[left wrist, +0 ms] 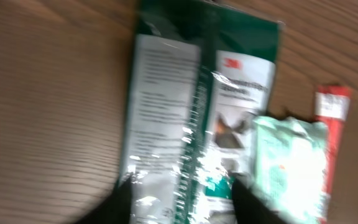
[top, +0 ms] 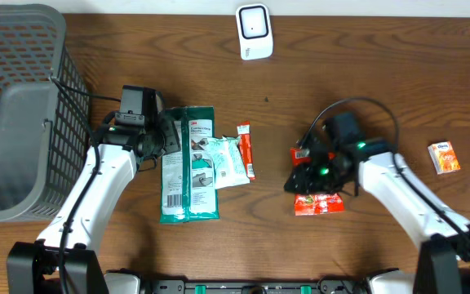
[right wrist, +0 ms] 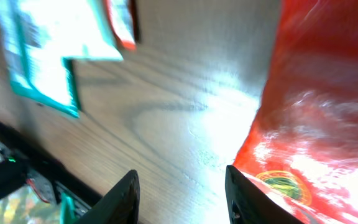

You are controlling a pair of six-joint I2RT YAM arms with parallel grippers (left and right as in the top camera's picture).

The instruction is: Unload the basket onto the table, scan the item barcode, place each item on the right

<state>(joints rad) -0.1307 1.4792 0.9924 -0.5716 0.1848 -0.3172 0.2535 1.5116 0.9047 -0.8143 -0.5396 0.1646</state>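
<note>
A long green-and-white packet (top: 189,167) lies flat left of centre. My left gripper (top: 163,140) hovers over its upper left edge. In the left wrist view the packet (left wrist: 191,106) runs between my two dark fingers (left wrist: 120,205), which hang above its crinkled film. My right gripper (top: 307,175) hovers low beside a red packet (top: 318,204). In the right wrist view the red packet (right wrist: 322,106) lies against the outside of the right finger (right wrist: 244,199), and only bare wood shows between the open jaws. A white scanner (top: 254,31) stands at the back edge.
A grey basket (top: 19,114) fills the left end of the table. A pale green wipes pack (top: 228,163) and a thin red stick (top: 247,151) lie just right of the green packet. A small orange box (top: 445,157) sits at the far right.
</note>
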